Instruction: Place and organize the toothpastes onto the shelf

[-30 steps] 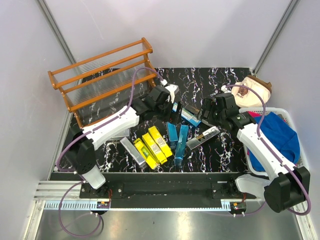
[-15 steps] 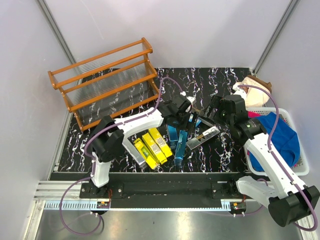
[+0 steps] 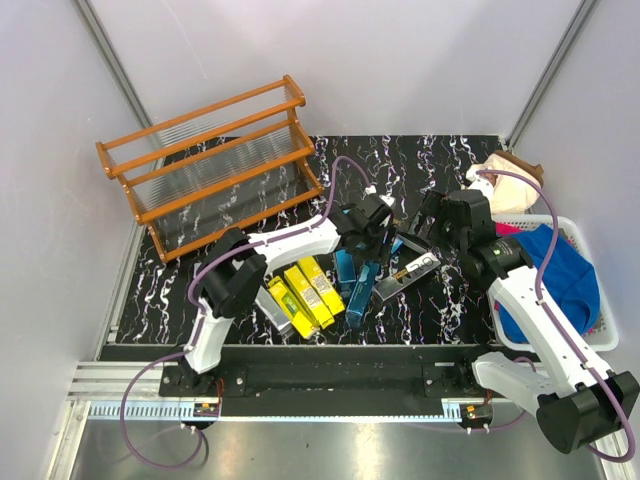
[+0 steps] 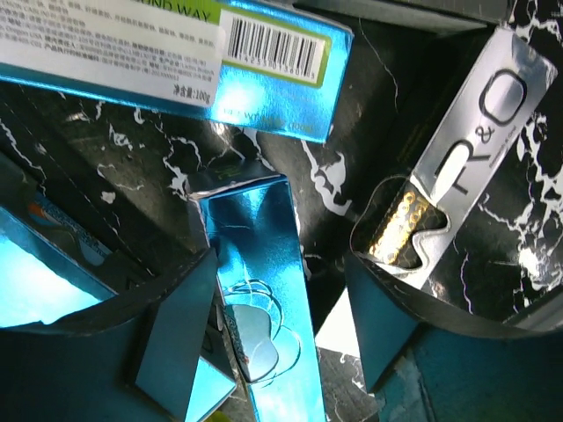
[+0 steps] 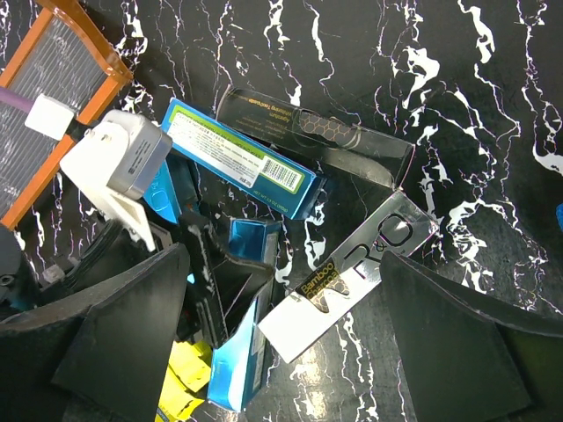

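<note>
The silver box (image 4: 475,149) says "R&O" in big letters. The right wrist cam also shows "Bamboo" in dark letters on its gold patch. The blue box (image 4: 176,53) has a white label w/ a barcode, "100g" and "…UND WAY"; other print is too tiny. Gold words on the black box (image 5: 308,127) can't be read.

Between my left jaws, a blue carton (image 4: 264,290) gleams like glossy foil; the silver carton (image 4: 466,167) alongside is mirror-bright. The desk (image 3: 440,170) shows polished black marbling. Far-left corner: the shelf (image 3: 210,160), varnished wood, clear ribbed plastic.
</note>
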`<move>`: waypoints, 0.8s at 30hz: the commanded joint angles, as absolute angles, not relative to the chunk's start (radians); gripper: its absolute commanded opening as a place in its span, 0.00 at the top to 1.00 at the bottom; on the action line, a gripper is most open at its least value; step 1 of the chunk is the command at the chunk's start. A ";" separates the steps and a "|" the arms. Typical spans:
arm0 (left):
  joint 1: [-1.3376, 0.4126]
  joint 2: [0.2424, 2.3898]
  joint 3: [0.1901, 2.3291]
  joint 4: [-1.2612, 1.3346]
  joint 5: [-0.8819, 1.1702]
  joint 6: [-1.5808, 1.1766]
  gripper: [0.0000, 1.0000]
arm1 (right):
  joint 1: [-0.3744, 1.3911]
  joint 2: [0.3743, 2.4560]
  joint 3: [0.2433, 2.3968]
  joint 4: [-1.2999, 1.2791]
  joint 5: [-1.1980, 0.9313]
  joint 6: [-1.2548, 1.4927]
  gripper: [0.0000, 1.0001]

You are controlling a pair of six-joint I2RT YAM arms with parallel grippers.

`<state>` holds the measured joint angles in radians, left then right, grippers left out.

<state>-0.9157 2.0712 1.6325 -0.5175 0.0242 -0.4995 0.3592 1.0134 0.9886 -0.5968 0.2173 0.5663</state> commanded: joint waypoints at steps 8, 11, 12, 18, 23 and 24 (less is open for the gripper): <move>-0.930 2.031 1.591 -0.532 -0.136 -0.491 0.25 | 0.360 1.031 1.032 -0.589 0.216 0.566 0.00; -0.931 2.006 1.559 -0.494 -0.141 -0.476 0.23 | 0.359 1.038 1.029 -0.581 0.206 0.568 0.00; -0.931 2.014 1.568 -0.492 -0.126 -0.463 0.23 | 0.360 1.039 1.028 -0.581 0.206 0.568 0.00; -0.940 2.126 1.620 -0.492 -0.051 -0.451 0.28 | 0.360 1.035 1.026 -0.578 0.202 0.563 0.00; -0.945 2.161 1.634 -0.494 -0.032 -0.448 0.42 | 0.360 1.040 1.025 -0.578 0.199 0.561 0.00; -0.945 2.167 1.637 -0.494 -0.032 -0.437 0.46 | 0.362 1.043 1.026 -0.578 0.198 0.560 0.00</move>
